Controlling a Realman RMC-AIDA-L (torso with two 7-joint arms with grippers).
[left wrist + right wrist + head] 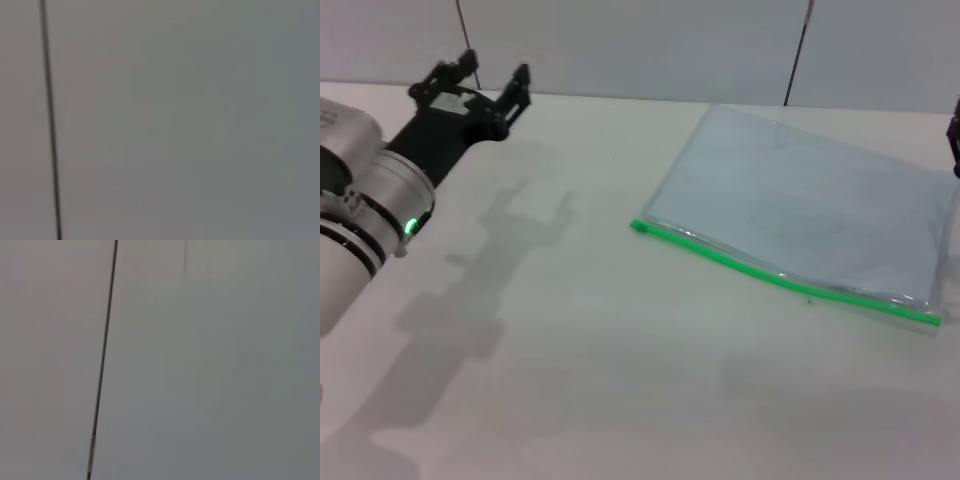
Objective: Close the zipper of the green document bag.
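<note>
mostly, the bag (810, 215) lies right, zipper (785, 276) running left-right, nearer the barely visible right gripper (954, 135), state untellable; left gripper (492, 78) wide, well apart.

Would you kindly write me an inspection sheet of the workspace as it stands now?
Surface: pale table, carrying the arm's shadow.
Job's things: green document bag lies flat on the robot's right side; its zipper runs along the near long edge. The slider is too small to tell.
Clutter: nothing seen.
Grippers: left pincer open, raised over the far left of the table, well apart from the bag. Right pincer shows only as a dark sliver at the head view's right edge.
Cables: nothing seen.
Surroundings: pale wall panels with dark seams behind the table; both wrist views show only these.
</note>
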